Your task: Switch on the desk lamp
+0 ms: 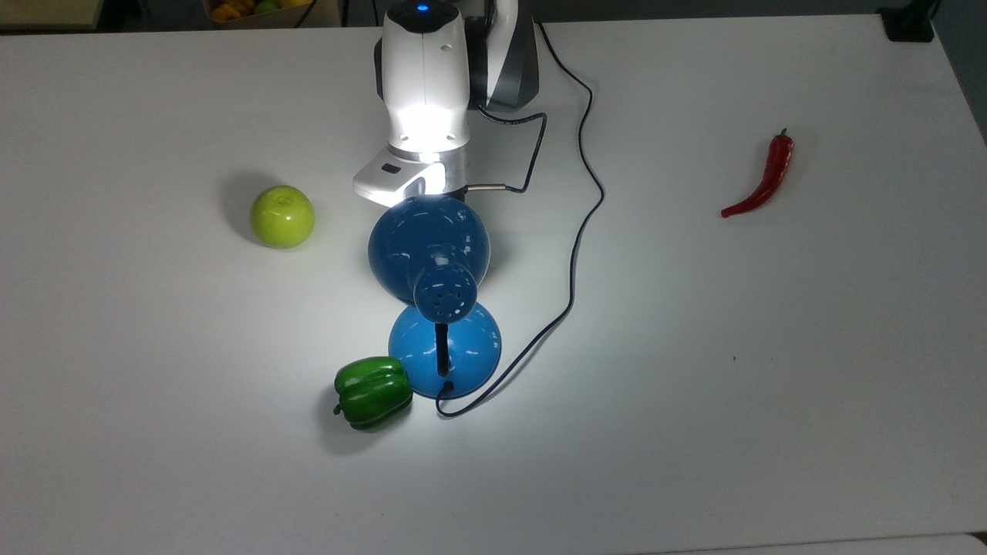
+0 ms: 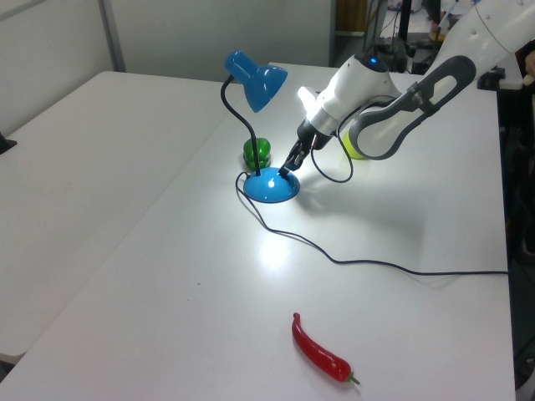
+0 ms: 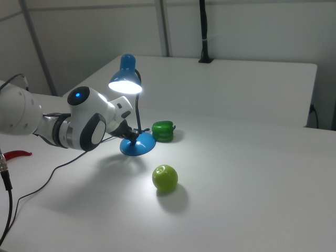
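Top view: desk lamp (image 1: 429,245) lit mid-table, dome over the gripper; arm coming from the far side, base nearer, green pepper (image 1: 372,391) touching the base's left, apple (image 1: 282,216) farther left, chili (image 1: 762,180) far right.

Left view: gripper (image 2: 287,171) tip down on the base's far edge; closed.

Right view: cord (image 3: 37,188) trailing left, clear of any retreat.
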